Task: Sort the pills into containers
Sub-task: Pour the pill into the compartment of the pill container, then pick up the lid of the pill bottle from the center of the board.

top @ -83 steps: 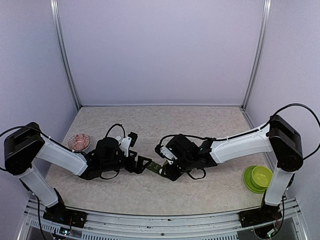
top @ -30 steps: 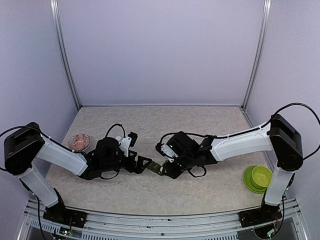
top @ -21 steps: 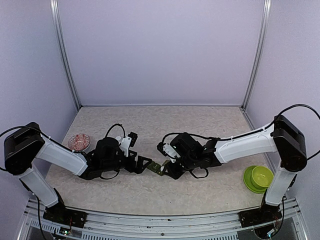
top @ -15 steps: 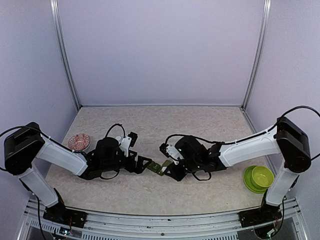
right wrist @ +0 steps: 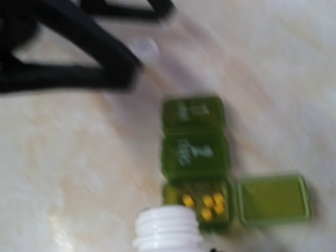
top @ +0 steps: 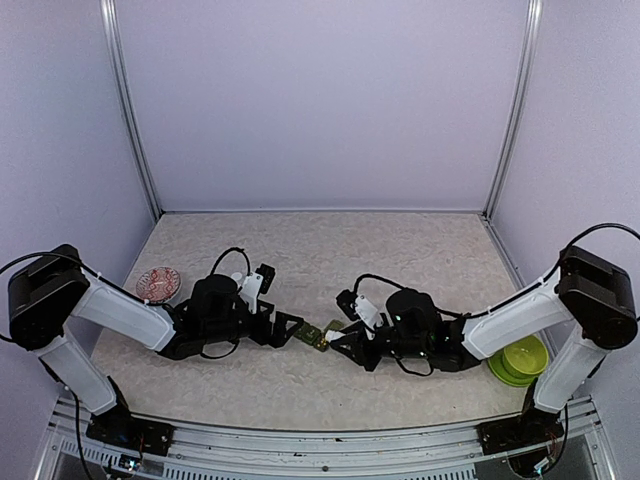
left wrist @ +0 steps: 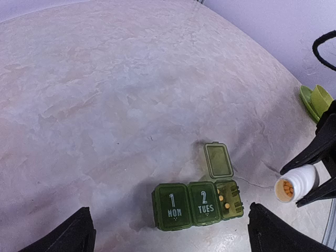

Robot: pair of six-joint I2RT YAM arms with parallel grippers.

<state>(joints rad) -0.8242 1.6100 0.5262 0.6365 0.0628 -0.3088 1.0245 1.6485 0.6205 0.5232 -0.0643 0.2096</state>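
the pill box (left wrist: 198, 203) lies on the table (left wrist: 105, 94) between the two arms, mon and tues cells closed, the third cell's lid (left wrist: 218, 160) swung back. yellow pills (left wrist: 224, 201) sit in that open cell. the left gripper (top: 287, 328) is released, jaws spread wide, near the box and apart from it. the right gripper (top: 347, 343) is clenched on a white bottle (left wrist: 295, 182), tipped with its mouth toward the box, more pills visible inside. a green bowl (top: 515, 357) sits far right, a pink dish (top: 158, 283) far left.

Soft, even light; right wrist view motion-blurred, pill bottle (right wrist: 168, 228) out of focus.
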